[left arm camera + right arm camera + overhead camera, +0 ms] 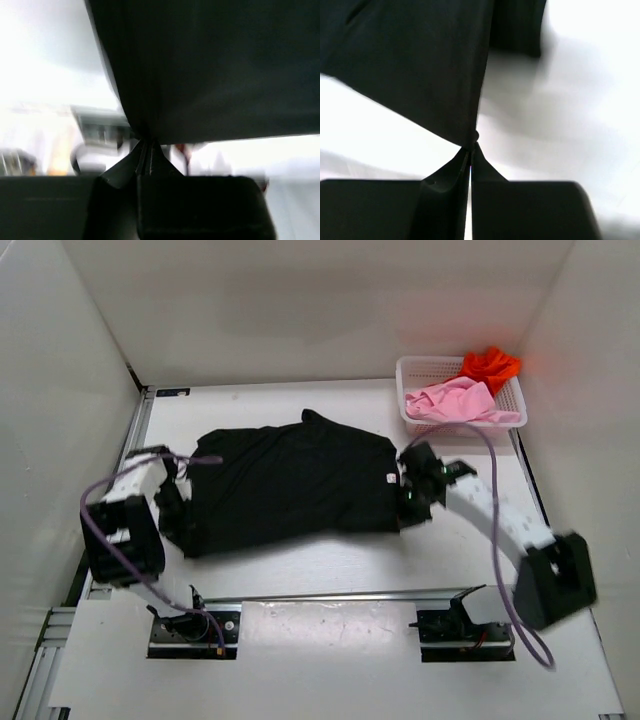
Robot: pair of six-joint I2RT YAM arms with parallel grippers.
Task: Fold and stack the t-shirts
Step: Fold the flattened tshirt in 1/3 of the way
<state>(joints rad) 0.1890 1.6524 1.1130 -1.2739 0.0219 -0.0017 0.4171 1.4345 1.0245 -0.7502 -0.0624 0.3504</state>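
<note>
The black t-shirt [290, 480] lies spread across the middle of the table. My left gripper [172, 502] is shut on its left edge, and the left wrist view shows the black t-shirt [210, 70] hanging from the pinched fingertips [145, 147]. My right gripper [408, 502] is shut on the shirt's right edge; in the right wrist view the black t-shirt [420, 65] rises from the closed tips [471, 147] above the white table. The pink t-shirt [455, 400] and the orange-red t-shirt [490, 364] lie crumpled in the basket.
A white mesh basket [412, 370] stands at the back right corner. White walls enclose the table on three sides. A metal rail [330, 596] with both arm bases runs along the near edge.
</note>
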